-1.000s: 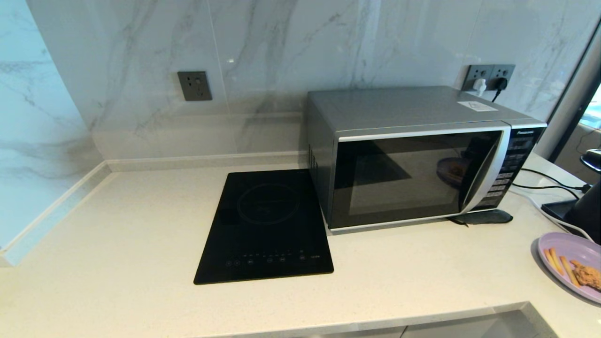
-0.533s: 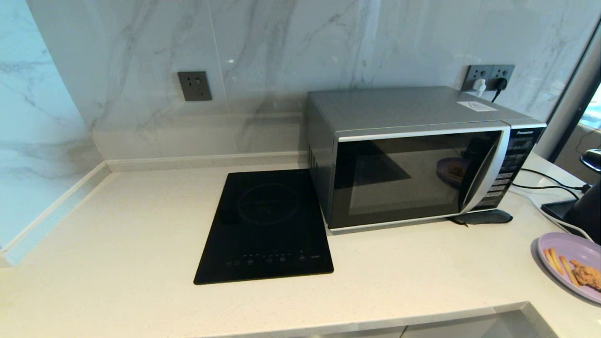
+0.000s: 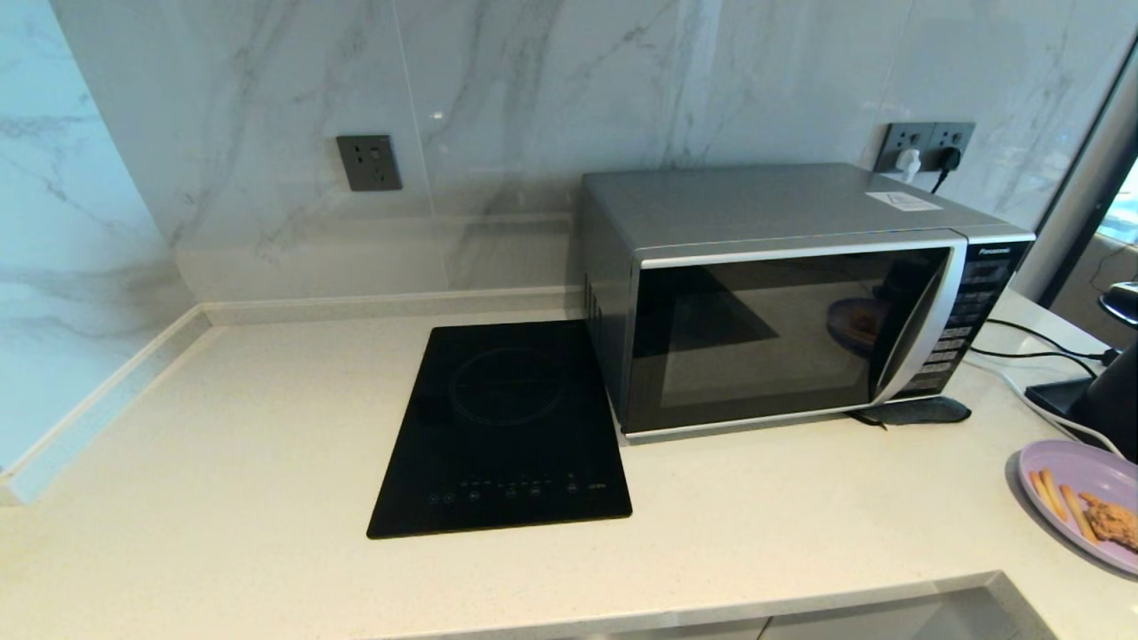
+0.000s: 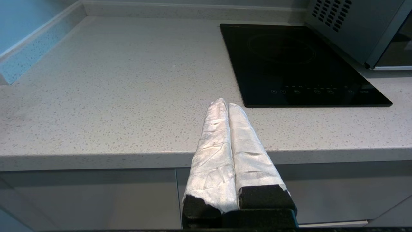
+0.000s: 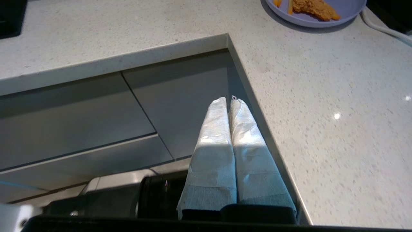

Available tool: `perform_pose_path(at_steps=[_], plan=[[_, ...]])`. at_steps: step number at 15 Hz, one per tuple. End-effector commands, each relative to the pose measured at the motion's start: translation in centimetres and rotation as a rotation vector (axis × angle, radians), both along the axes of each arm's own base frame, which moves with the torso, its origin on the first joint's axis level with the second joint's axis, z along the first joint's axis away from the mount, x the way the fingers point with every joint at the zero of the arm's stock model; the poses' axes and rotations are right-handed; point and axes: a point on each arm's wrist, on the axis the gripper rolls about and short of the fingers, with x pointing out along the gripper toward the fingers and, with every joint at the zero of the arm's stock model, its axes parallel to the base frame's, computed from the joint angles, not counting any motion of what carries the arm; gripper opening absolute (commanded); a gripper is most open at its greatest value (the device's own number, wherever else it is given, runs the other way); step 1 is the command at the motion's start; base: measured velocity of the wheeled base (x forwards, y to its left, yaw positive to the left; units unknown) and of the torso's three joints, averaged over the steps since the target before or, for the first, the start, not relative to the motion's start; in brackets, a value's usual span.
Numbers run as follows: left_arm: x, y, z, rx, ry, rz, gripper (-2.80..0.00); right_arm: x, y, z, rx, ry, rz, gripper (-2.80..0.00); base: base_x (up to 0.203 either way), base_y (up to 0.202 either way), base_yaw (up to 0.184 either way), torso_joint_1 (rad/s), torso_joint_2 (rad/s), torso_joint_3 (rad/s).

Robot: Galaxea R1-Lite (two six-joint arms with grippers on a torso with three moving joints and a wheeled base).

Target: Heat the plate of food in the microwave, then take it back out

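Plate of food [image 5: 317,13] on counter, both grippers' fingers pressed together (empty) — left gripper [image 4: 224,103], right gripper [image 5: 229,100].

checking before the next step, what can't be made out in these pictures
- plate of food: head view's right edge cuts it off.
- microwave interior: dark reflective door hides it.
- microwave button labels: too small to read.
- left gripper, right gripper: outside the head view.

"Panasonic" brand, small white letters, top of the microwave [image 3: 800,293] button panel [image 3: 965,320], right of door. White sticker [image 3: 903,201] on microwave top: print too small to read. Panel button labels and induction cooktop [image 3: 502,427] touch-control marks: illegible. No other text legible.
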Motion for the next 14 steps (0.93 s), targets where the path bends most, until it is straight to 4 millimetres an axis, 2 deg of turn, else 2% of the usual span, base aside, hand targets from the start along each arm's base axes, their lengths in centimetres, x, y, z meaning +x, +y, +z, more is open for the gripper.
perform_pose_path(at_steps=[1, 3, 8, 10, 14], plan=[[0.0, 0.0, 0.0, -0.001, 0.001, 0.0, -2.8, 3.1, 0.0, -1.9, -0.045, -0.06, 0.001, -2.8, 0.0, 0.0, 0.0, 0.0, 0.0, 0.0], [0.0, 0.0, 0.0, -0.001, 0.001, 0.0, -2.8, 5.0, 0.0, -3.5, -0.09, -0.108, 0.007, -2.8, 0.0, 0.0, 0.0, 0.0, 0.0, 0.0], [0.0, 0.0, 0.0, -0.001, 0.001, 0.0, -2.8, 6.9, 0.2, -4.0, -0.072, -0.358, 0.107, -2.8, 0.0, 0.0, 0.0, 0.0, 0.0, 0.0], [0.0, 0.0, 0.0, -0.001, 0.001, 0.0, -2.8, 7.1, 0.3, -4.9, -0.039, -0.311, 0.153, -2.8, 0.0, 0.0, 0.0, 0.0, 0.0, 0.0], [0.0, 0.0, 0.0, -0.001, 0.001, 0.0, -2.8, 7.1, 0.3, -5.0, -0.016, -0.3, 0.146, -2.8, 0.0, 0.0, 0.0, 0.0, 0.0, 0.0]])
